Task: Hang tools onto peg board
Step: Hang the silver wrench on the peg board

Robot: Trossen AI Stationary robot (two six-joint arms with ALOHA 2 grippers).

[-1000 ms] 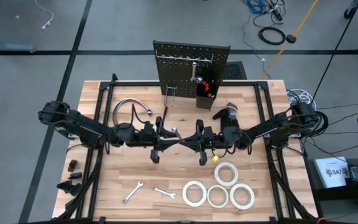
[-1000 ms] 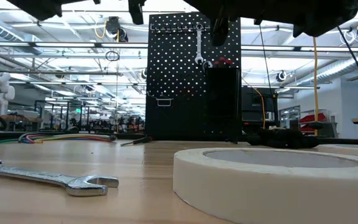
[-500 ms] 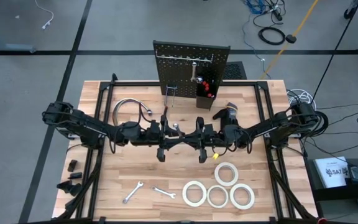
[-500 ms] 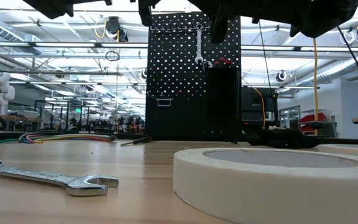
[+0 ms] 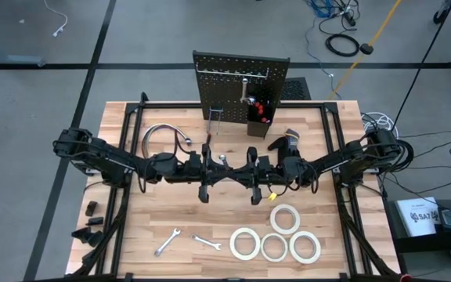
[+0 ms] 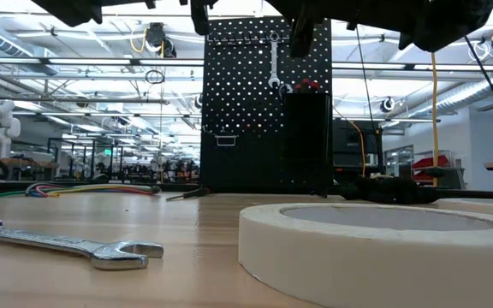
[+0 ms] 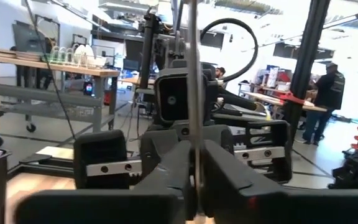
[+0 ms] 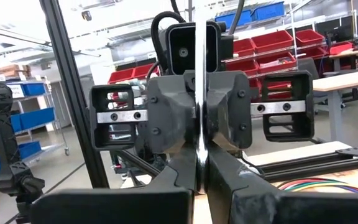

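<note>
- Your two arms meet nose to nose over the middle of the surface [image 5: 131, 227], well above the wood, in a hand-over of one thin silver wrench [image 8: 200, 81].
- The right tool [image 8: 201, 171] is pressed together on the wrench, which stands upright between its fingers.
- The left tool [image 7: 193, 174] has its fingers drawn in around the same shaft; a firm pinch looks likely, but confirm it before the right lets go.
- Release slowly, and keep the wrench upright so its ring end stays free for a hook.
- The peg board [image 5: 241, 82] stands at the far edge, one wrench already hanging beside its black bin [image 5: 258, 117].
- Two wrenches [image 5: 185, 240] and four tape rolls [image 5: 276, 235] lie near the front edge.
</note>
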